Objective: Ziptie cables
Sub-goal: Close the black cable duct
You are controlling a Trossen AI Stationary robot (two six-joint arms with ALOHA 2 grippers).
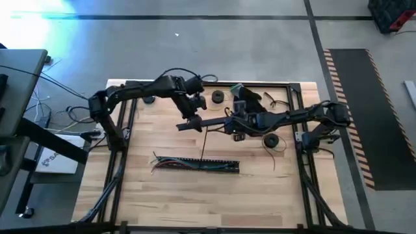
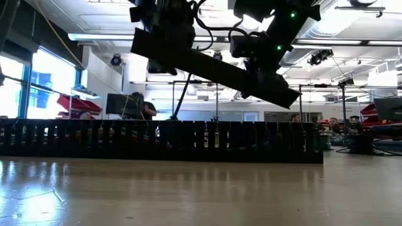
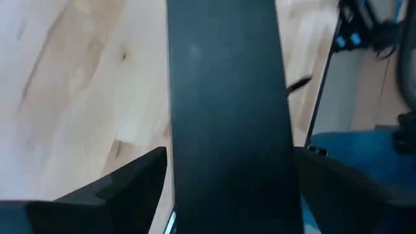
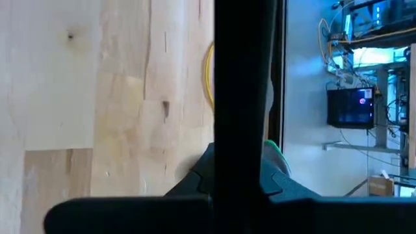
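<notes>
A: High view. Both arms meet over the middle of the wooden table (image 1: 273,188). Between them hangs a long flat black strip (image 1: 207,124), tilted, clear of the tabletop. Left gripper (image 1: 192,122) is at one end of it, right gripper (image 1: 235,127) at the other.

B: And the task items?

A: The cables (image 1: 170,161) lie lower on the table, coloured wires running into the slotted black duct (image 1: 207,166) and spilling from its left end. A thin dark line (image 1: 204,144) drops from the strip down to the duct; likely the ziptie, cannot confirm.

B: Low view?

A: Duct (image 2: 163,141) stands as a long dark wall across the tabletop. Above it the strip (image 2: 213,70) hangs tilted under both arms. People sit at desks in the room behind.

B: Left wrist?

A: Strip (image 3: 227,117) fills the centre, running between the two dark fingers (image 3: 123,185), which stand open around it. Not pinching the strip.

B: Right wrist?

A: Strip runs up the middle, with a dark finger (image 4: 195,179) tight against each side. Pinching it. A yellow loop (image 4: 208,75) of wire shows on the wood just beside the strip.
</notes>
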